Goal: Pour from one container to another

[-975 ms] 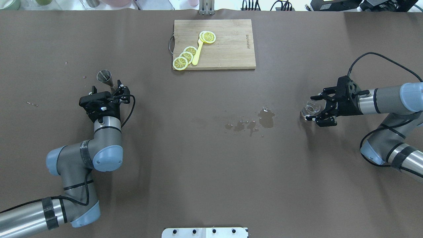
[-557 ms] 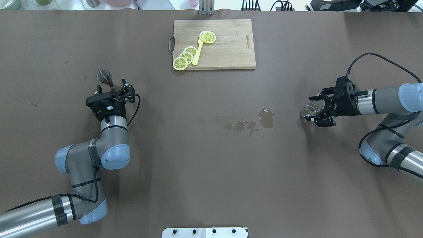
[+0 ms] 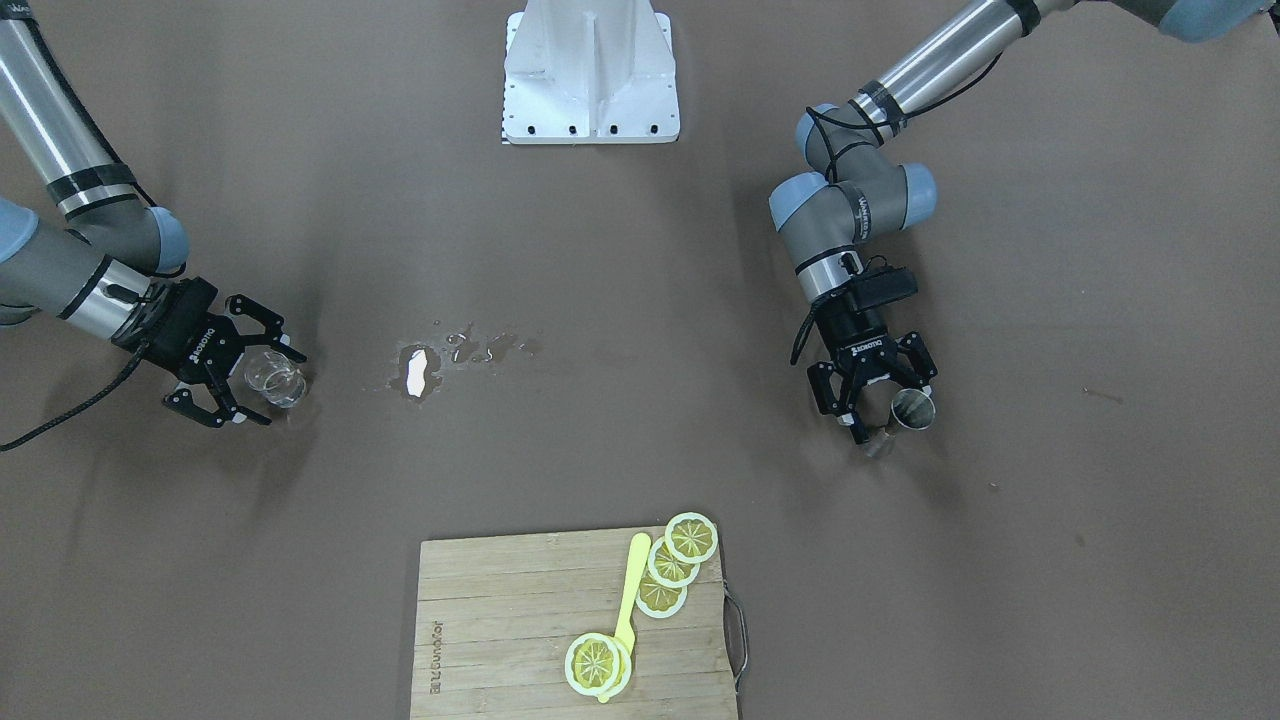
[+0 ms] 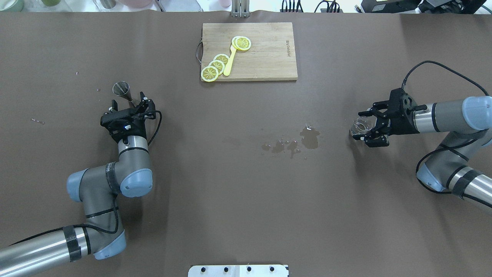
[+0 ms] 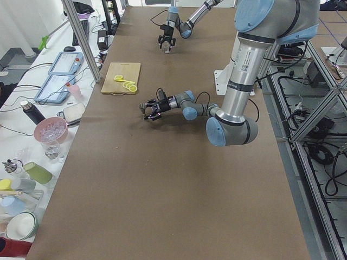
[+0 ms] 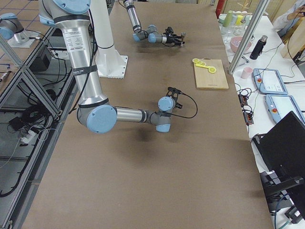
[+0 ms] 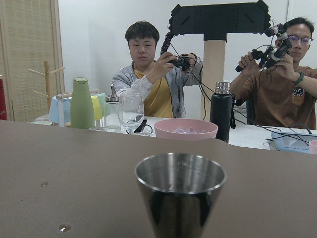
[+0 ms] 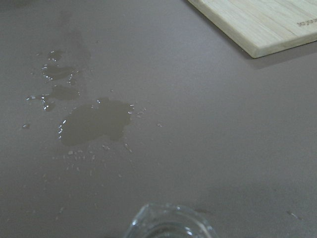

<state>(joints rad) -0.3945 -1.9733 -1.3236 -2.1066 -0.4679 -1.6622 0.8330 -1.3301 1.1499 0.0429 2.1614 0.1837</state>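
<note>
The brown counter (image 4: 246,200) runs wide, with a board (image 4: 265,54) of lemon slices (image 4: 210,73) at its far edge and a wet patch (image 4: 309,138) right of the middle. The cup (image 4: 361,125) stands upright near my right end and the jigger (image 4: 122,89) upright near my left, well apart. I judge each arm is there to take its own vessel and bring the 2 together. Both claws come in low, the left nearly side-on and the right slanting down, which I take as the way to grip the walls and keep the rims level. The right claw (image 4: 362,129) is spread, with the cup standing between its fingers. The left claw (image 4: 130,101) is spread too, with the jigger at its mouth; I cannot tell whether it sits between the tips or just past them. Nor can I tell whether any pad touches glass or steel. Neither wrist view shows fingers. The right one cuts the cup to a sliver of rim, and the left one shows only the jigger's upper cone, its waist and base out of frame. Whether the cup holds liquid is hard to make out, since the glass is clear and small in every view.
</note>
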